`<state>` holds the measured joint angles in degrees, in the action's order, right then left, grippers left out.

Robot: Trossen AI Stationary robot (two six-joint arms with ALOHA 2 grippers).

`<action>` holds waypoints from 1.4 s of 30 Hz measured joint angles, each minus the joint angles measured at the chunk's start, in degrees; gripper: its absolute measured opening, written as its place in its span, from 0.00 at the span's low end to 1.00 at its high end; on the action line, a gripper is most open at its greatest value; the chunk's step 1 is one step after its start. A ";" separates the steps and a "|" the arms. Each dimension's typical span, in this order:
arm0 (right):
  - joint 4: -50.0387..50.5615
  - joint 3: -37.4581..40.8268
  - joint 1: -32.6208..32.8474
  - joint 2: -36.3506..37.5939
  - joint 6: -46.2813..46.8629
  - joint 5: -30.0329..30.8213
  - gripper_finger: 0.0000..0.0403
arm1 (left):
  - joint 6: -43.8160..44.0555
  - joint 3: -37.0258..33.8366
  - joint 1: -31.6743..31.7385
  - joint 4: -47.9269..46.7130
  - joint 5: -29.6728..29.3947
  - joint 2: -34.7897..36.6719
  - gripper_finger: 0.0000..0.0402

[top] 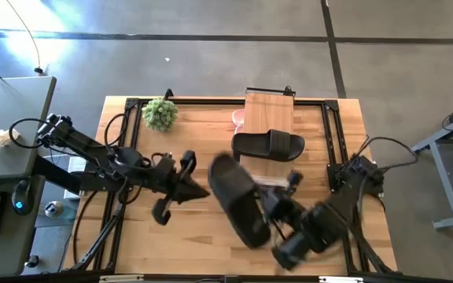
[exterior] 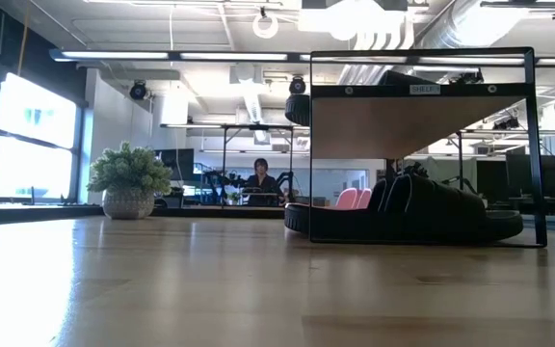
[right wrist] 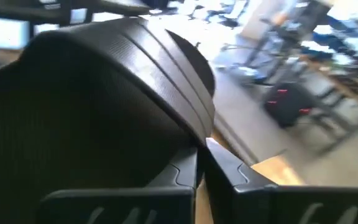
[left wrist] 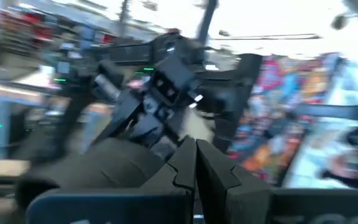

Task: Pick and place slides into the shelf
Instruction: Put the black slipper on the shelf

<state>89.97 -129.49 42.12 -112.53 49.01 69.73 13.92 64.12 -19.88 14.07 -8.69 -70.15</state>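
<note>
Right gripper [top: 270, 211] clamped on black ribbed slide [top: 238, 196], long axis diagonal; light-wood wire-frame shelf [top: 269, 106] beyond; left gripper [top: 199, 191] closed, empty, alongside.

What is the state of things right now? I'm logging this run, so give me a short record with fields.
right gripper: shut on a black slide, held above the table in front of the shelf
left gripper: shut, holding nothing, beside that slide
shelf: one black slide on top; black and pink slides underneath
potted plant: left of the shelf, at the table's far edge
person: seated in the room behind
</note>
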 joint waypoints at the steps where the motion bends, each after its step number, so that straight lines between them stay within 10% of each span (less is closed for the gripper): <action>1: 0.07 0.00 -1.67 0.21 -0.36 1.20 0.00 | -0.64 0.00 0.00 -0.33 -2.08 -0.03 0.00; 13: 0.05 0.04 -26.06 7.68 -17.14 9.63 0.00 | -9.65 0.00 0.20 0.11 -39.25 -0.11 0.00; 17: 0.07 0.04 -35.17 10.59 -19.58 9.79 0.00 | -5.34 0.00 3.15 0.31 -43.60 -0.65 0.00; 25: -0.07 0.04 -46.57 13.11 -25.12 10.56 0.00 | 18.13 0.00 17.16 -3.60 -37.95 -4.00 0.00; 34: -6.87 0.04 -50.31 12.87 -28.49 7.75 0.00 | 33.71 0.00 35.78 19.19 4.95 -15.43 0.10; 42: -9.24 0.04 -51.15 12.60 -31.08 8.11 0.00 | 47.06 0.00 38.82 36.19 7.60 -23.91 0.38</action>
<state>80.73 -129.45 -9.04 -99.92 17.93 77.85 60.98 64.12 18.94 50.25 -1.08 -94.06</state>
